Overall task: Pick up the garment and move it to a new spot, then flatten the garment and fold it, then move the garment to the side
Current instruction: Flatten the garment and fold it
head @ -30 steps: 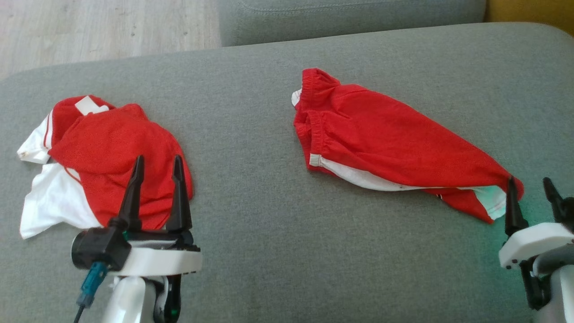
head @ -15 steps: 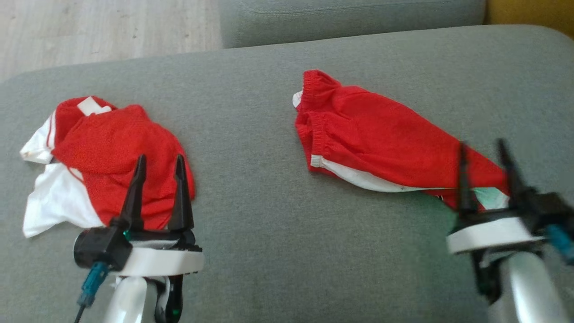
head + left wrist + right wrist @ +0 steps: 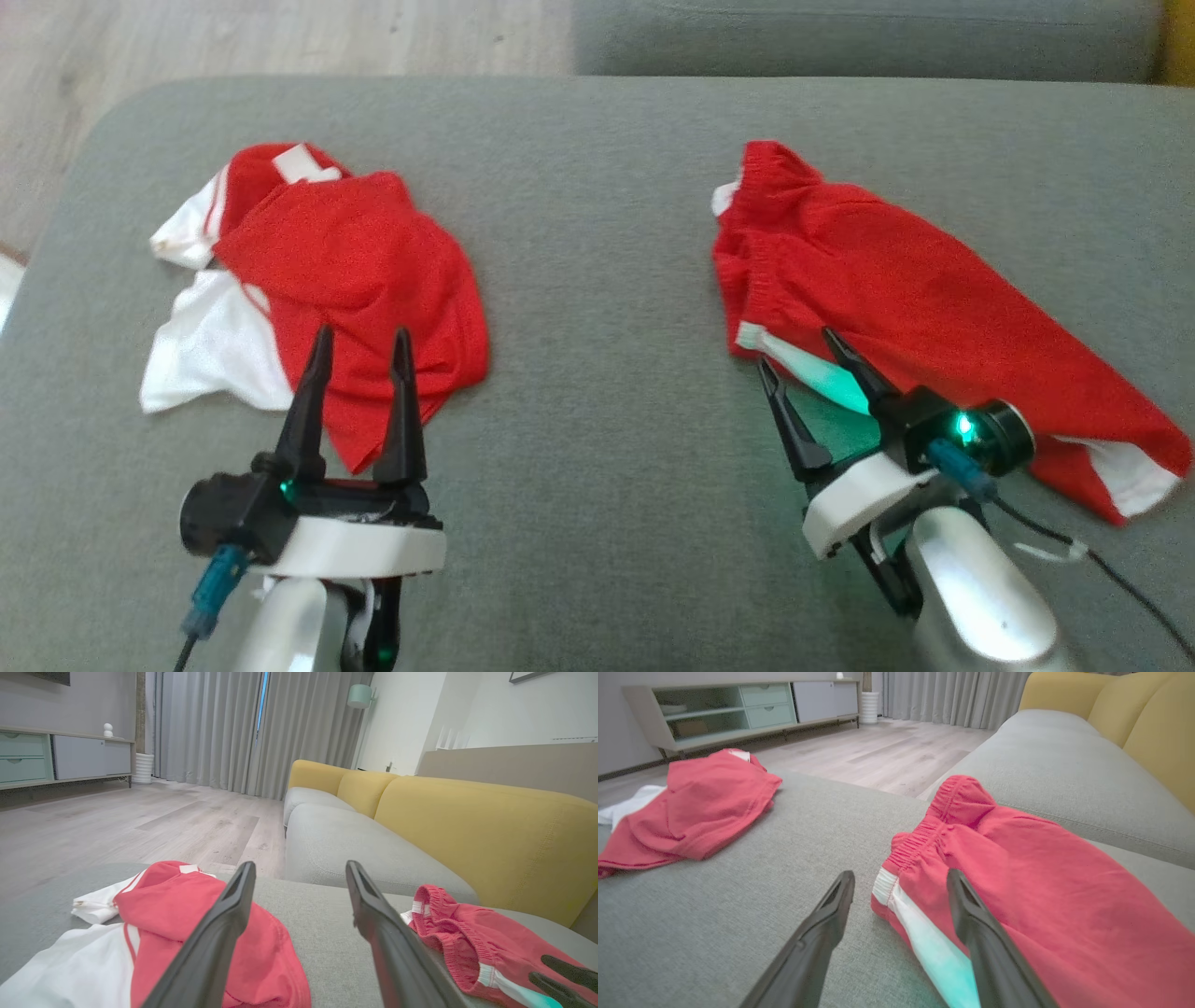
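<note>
Two red garments lie well apart on a grey cushion (image 3: 597, 280), with a broad bare strip of fabric between them. The left gripper (image 3: 362, 330) hangs at the lower left, fingers apart and holding nothing, their tips over the near hem of a crumpled red-and-white shirt (image 3: 364, 252). The right gripper (image 3: 795, 347) sits at the near left corner of the red shorts (image 3: 896, 299), its fingers spread to either side of the white side stripe (image 3: 924, 933) just below the elastic waistband, holding nothing. A green glow from the wrist light tints that stripe.

The shorts stretch diagonally from the waistband at the middle right towards the lower right, where the white-trimmed leg hem (image 3: 1134, 476) ends near the head view's right edge. A dark cable (image 3: 1111, 569) from the right wrist trails over the cushion just in front of that hem.

The shirt's white sleeve (image 3: 210, 350) reaches towards the cushion's rounded left edge, beyond which lies pale wooden floor (image 3: 280, 37). Bare cushion runs along the near side in front of both garments and along the far side behind them. Past the far edge stands a second grey seat (image 3: 840, 37), backed by yellow cushions (image 3: 490, 830).
</note>
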`<state>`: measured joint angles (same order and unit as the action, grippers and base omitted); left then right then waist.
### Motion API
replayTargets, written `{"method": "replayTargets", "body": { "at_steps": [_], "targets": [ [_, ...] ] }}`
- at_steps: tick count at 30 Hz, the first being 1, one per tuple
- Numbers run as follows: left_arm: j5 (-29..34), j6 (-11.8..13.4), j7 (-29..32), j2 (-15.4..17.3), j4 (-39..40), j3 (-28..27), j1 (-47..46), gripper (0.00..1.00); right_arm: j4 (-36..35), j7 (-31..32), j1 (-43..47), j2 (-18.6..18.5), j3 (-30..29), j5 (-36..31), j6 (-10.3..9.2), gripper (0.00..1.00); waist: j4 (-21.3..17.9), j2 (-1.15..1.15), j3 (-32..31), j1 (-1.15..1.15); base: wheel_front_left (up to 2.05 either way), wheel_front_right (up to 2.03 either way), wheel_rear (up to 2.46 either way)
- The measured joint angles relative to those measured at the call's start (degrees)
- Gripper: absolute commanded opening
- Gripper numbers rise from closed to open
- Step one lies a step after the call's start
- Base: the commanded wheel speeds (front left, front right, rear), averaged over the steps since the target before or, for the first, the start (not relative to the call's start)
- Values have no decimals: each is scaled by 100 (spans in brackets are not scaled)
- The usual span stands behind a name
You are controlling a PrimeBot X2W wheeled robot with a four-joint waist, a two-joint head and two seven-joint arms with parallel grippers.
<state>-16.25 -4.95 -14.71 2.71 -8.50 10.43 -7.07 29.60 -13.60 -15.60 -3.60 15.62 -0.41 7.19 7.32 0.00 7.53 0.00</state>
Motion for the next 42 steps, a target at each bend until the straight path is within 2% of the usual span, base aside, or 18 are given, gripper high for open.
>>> {"method": "replayTargets", "body": {
  "at_steps": [12,13,14,15,23,30,37,38,39,42],
  "targets": [
    [-58,42,0,-1,-34,121,-143,100,1795,56,-982,-86,85,-143,0,100,494,0,266,0,0,0,0],
    [-58,42,0,-1,-34,124,-143,100,1903,56,-1037,-86,82,-121,0,79,511,0,276,1,0,0,0],
    [-58,42,0,-1,-34,126,-144,100,1995,52,-1087,-85,86,-99,0,37,523,0,283,1,0,0,0],
    [-58,42,0,-1,-34,127,-144,100,2056,46,-1120,-85,98,-98,0,0,530,0,287,0,0,0,0],
    [-58,48,0,-1,-36,113,-147,100,2056,-55,-1195,-57,672,497,0,0,402,0,257,0,0,0,0],
    [-57,48,0,-2,-51,92,-146,100,1434,-60,-1048,-54,1795,1256,0,0,221,0,140,0,0,0,0],
    [-37,47,0,-1,-77,70,-115,100,1224,-60,-745,-46,2825,1800,0,0,78,0,-31,0,0,0,0],
    [-30,47,0,0,-81,60,-104,100,1226,-60,-743,-46,2893,1833,0,77,53,0,-49,0,0,0,0],
    [-29,46,0,0,-82,55,-90,100,1227,-60,-743,-45,2921,1855,0,100,22,0,-64,0,0,0,0],
    [-26,43,0,0,-83,43,-68,100,1192,-60,-743,-44,2860,2015,0,100,-86,0,-93,0,0,0,0]
  ]
}}
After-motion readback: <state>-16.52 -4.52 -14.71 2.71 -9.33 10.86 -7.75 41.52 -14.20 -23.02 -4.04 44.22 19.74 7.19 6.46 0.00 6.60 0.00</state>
